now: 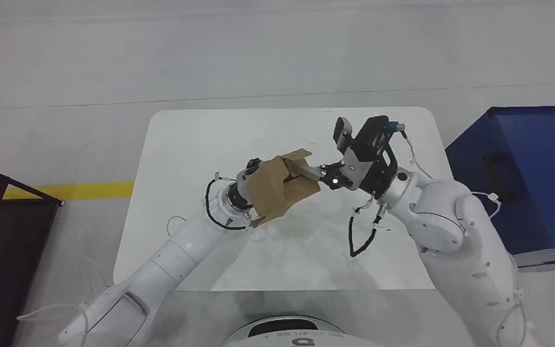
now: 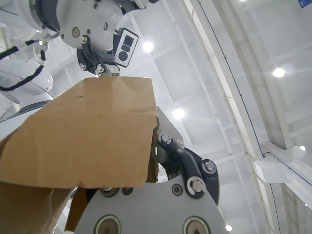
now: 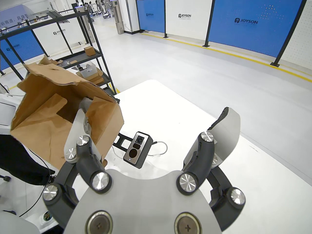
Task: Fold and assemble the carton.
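Observation:
A brown carton is held up above the white table, partly folded, with its open end toward the right arm. My left gripper is shut on the carton's near wall. In the left wrist view one of its fingers lies against the carton, and the other is hidden behind the cardboard. My right gripper is open wide. One finger reaches inside the carton's open end, and the other finger is free in the air above the table.
A blue bin stands beside the table's right edge. A black rack sits off the table's left side. A metal shelf with small boxes stands beyond the table.

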